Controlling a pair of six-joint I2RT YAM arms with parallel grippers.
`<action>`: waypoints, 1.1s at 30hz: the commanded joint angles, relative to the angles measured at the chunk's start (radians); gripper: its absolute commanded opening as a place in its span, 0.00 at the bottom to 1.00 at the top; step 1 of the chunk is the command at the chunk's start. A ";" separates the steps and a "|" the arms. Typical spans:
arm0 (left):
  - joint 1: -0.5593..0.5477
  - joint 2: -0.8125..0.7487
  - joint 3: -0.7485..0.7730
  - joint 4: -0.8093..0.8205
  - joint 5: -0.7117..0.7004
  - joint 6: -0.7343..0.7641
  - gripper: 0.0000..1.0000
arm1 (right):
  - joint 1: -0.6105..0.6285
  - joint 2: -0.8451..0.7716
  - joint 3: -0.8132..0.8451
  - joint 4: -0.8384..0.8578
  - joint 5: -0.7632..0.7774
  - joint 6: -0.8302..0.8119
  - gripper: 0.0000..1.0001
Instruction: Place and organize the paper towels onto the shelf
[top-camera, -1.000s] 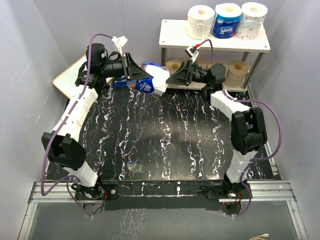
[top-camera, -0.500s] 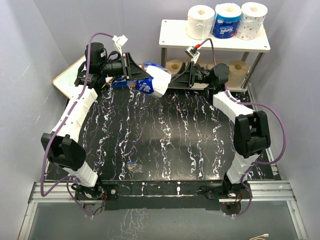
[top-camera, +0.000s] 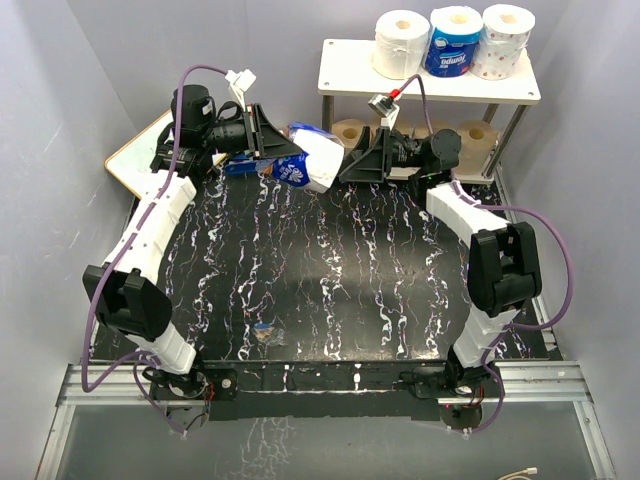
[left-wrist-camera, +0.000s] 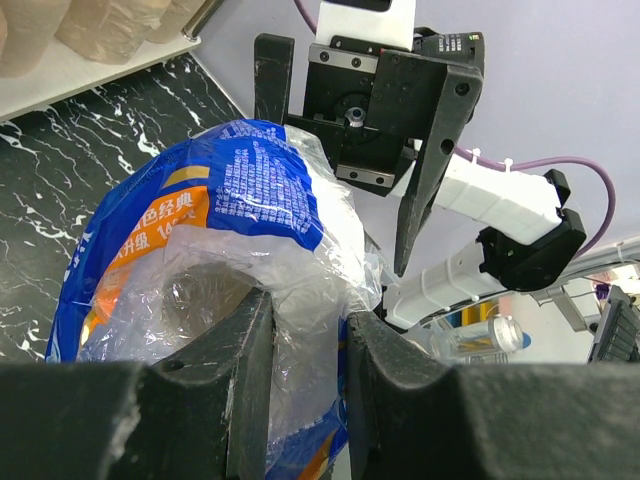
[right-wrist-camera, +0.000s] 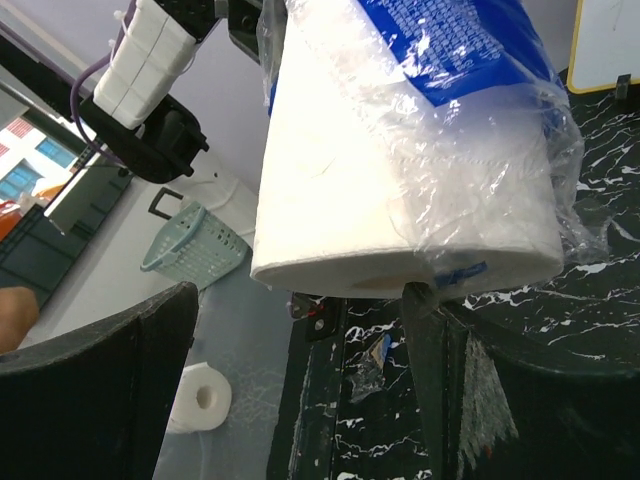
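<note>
A white paper towel roll (top-camera: 318, 160) lies sideways in the air inside a torn blue-and-orange plastic bag (left-wrist-camera: 240, 190). My left gripper (left-wrist-camera: 305, 315) is shut on the bag's clear plastic behind the roll. My right gripper (top-camera: 347, 160) is open at the roll's free end (right-wrist-camera: 400, 200). One of its fingers (right-wrist-camera: 440, 330) is at the end face by the core, and the other stands well apart. The shelf (top-camera: 345, 70) stands at the back right. Its top board carries a white roll (top-camera: 402, 43), a blue-wrapped roll (top-camera: 455, 42) and a dotted roll (top-camera: 505, 40). Tan rolls (top-camera: 478, 140) sit on the lower tier.
A framed whiteboard (top-camera: 135, 155) leans at the back left behind my left arm. A small scrap of wrapper (top-camera: 265, 333) lies on the black marbled table near the front. Beyond the table edge, a teal basket (right-wrist-camera: 190, 245) and a loose white roll (right-wrist-camera: 205, 398) rest on the floor.
My right gripper has moved slightly right at the end of the bagged roll. The left gripper and the bag have barely shifted.
</note>
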 joint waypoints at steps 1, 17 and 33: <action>0.003 -0.049 0.002 0.073 0.037 -0.035 0.00 | -0.012 -0.005 0.031 0.079 -0.028 0.012 0.81; 0.003 -0.039 -0.009 0.115 0.044 -0.069 0.00 | -0.014 0.051 0.086 0.193 0.098 0.130 0.81; 0.003 -0.029 -0.023 0.120 0.024 -0.064 0.00 | 0.064 0.037 0.107 0.150 0.192 0.127 0.71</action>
